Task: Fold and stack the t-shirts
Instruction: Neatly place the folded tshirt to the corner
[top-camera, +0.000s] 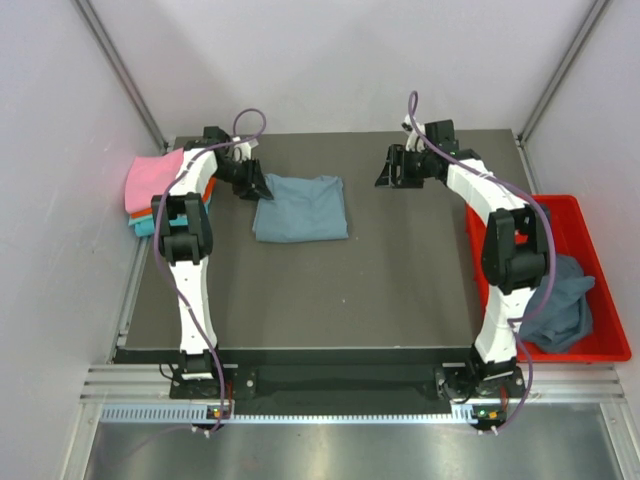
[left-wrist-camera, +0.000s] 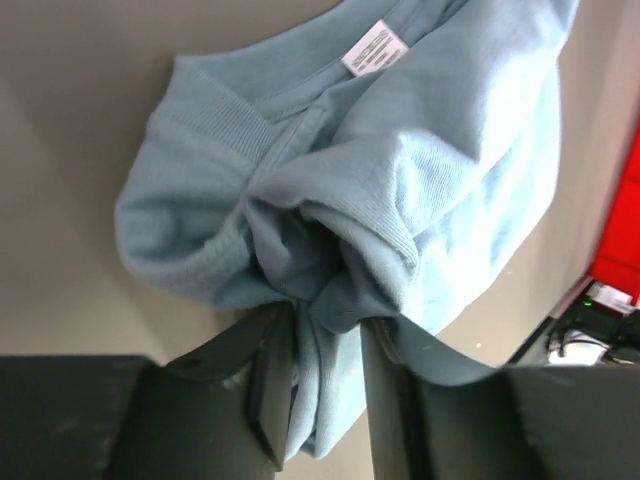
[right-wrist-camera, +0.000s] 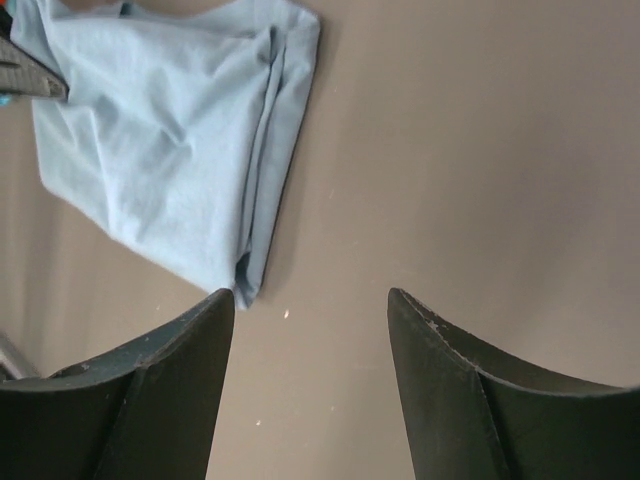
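- One folded slate blue-grey cotton t-shirt (top-camera: 300, 208) is laid on the dark bench (top-camera: 350, 290), at its far left.
- Its edge is bunched between the partly parted jaws of the left tool (left-wrist-camera: 325, 400); whether it is gripped cannot be told.
- The right tool (right-wrist-camera: 310, 310) is held partly open and empty above the bench.
- Folded pink, orange and teal t-shirts (top-camera: 150, 195) are stacked at the bench's left edge.
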